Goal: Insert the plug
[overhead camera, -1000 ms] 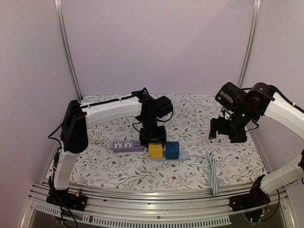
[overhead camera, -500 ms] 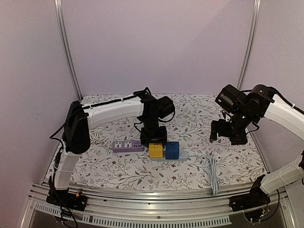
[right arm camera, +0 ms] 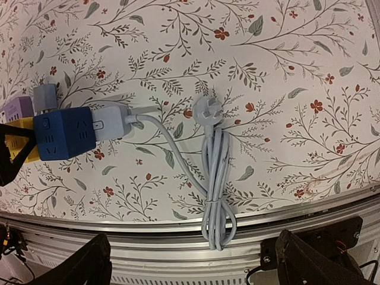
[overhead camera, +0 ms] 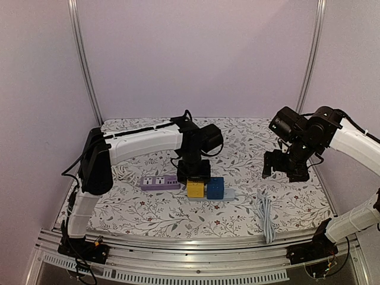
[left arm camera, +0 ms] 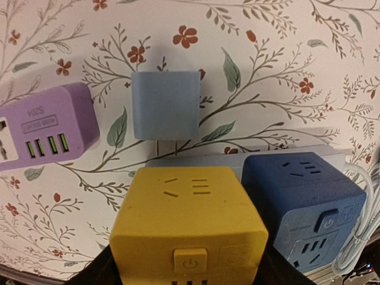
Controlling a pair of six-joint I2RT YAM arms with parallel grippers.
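Yellow cube socket (left arm camera: 189,237) gripped in my left end effector (overhead camera: 194,179), right end effector (overhead camera: 282,170) wide open, plug (right arm camera: 208,110) on bench (right arm camera: 297,59)

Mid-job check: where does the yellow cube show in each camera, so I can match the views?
Top external: yellow cube sits just below the picture's centre.
Left wrist: bottom centre, large in the foreground.
Right wrist: far left edge, mostly hidden.
Shared landmark: the blue cube, right beside it in all three.
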